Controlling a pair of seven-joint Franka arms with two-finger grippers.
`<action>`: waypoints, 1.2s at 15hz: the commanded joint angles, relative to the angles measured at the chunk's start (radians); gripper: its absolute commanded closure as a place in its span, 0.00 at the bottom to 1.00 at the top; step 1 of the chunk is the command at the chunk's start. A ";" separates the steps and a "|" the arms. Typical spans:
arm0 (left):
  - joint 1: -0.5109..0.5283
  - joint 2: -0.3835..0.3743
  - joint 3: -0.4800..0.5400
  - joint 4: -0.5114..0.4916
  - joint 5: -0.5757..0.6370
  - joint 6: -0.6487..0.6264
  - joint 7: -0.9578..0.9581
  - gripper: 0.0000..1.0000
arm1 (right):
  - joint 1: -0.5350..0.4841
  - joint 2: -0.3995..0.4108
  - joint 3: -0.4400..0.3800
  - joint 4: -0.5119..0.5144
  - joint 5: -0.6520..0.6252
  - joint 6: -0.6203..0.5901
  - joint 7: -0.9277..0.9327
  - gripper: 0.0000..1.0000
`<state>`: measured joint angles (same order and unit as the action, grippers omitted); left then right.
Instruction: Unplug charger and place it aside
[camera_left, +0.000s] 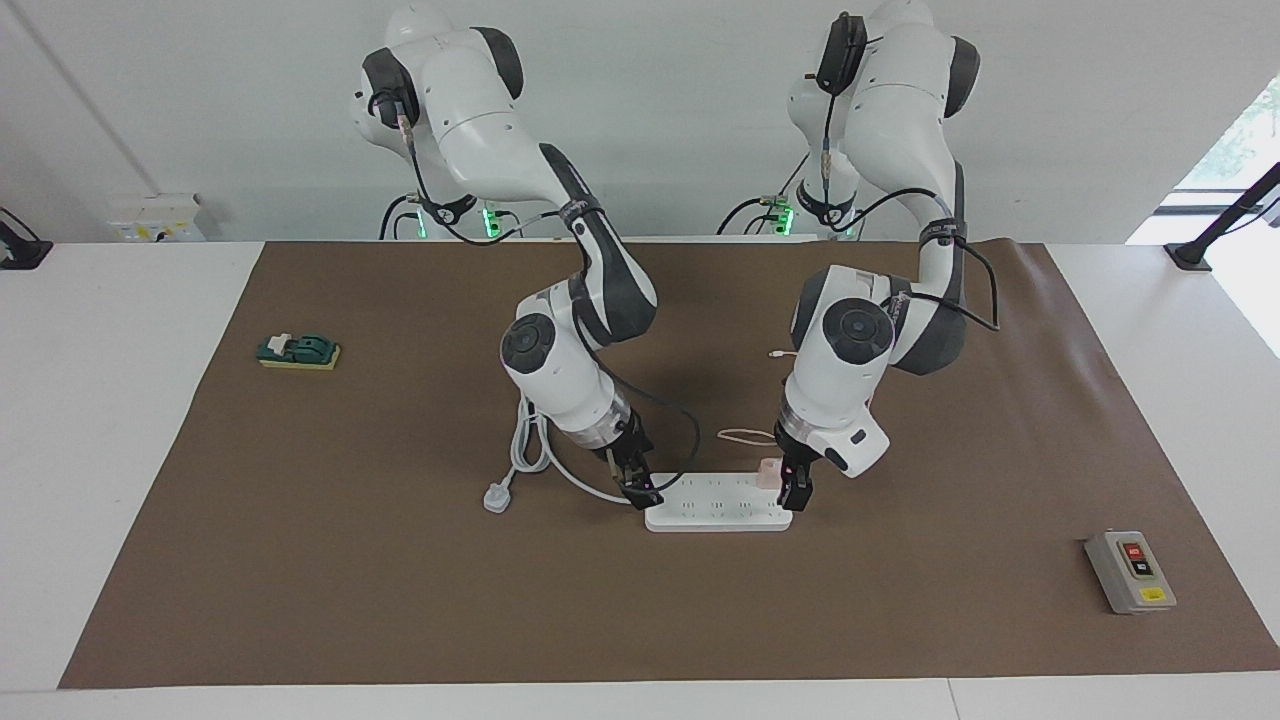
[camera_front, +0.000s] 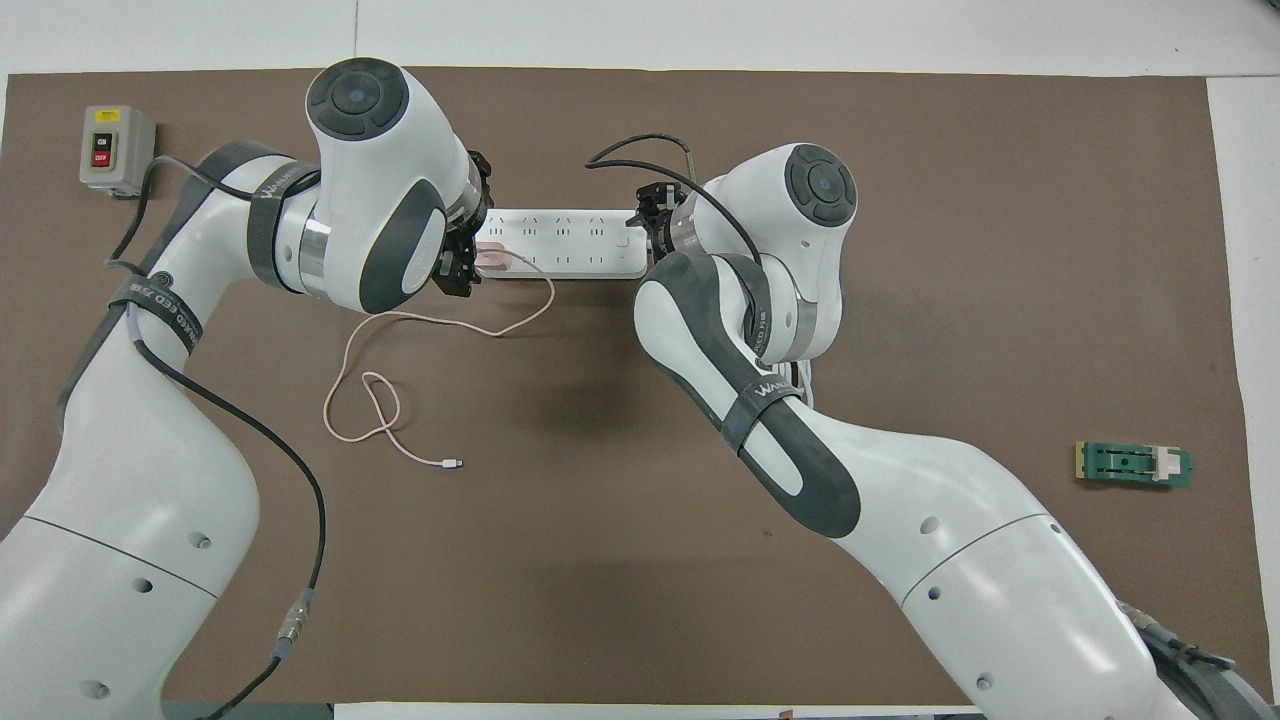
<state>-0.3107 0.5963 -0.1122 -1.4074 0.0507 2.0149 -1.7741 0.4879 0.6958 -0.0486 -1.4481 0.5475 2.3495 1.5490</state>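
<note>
Right gripper (camera_left: 640, 490) down at power strip (camera_left: 716, 513) cord end, finger state unreadable. Charger (camera_left: 768, 472): pale pink cube, plugged in at other end; thin pink cable (camera_front: 440, 325) loops toward robots. Left gripper (camera_left: 793, 492) beside it, grip unclear.

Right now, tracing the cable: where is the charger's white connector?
In the overhead view the connector lies loose on the brown mat, nearer the robots than the power strip, toward the left arm's end.

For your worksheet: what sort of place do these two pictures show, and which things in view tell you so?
Probably a robotics lab: two arms work at a power strip on a brown mat, beside test props like a grey switch box and a green knife switch.
</note>
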 joint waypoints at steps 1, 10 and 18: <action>-0.021 0.026 0.016 0.025 0.015 0.007 -0.022 0.00 | 0.001 0.014 0.001 0.002 0.011 0.042 0.011 0.00; -0.033 0.031 0.014 0.018 0.020 0.028 -0.013 0.43 | 0.003 0.057 0.001 0.023 -0.011 0.077 0.008 0.00; -0.024 0.030 0.014 0.018 0.020 0.051 -0.002 1.00 | -0.006 0.119 -0.002 0.141 -0.012 0.037 0.013 0.00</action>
<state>-0.3318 0.6116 -0.1121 -1.4078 0.0540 2.0252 -1.7746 0.4897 0.7785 -0.0494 -1.3664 0.5468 2.4105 1.5490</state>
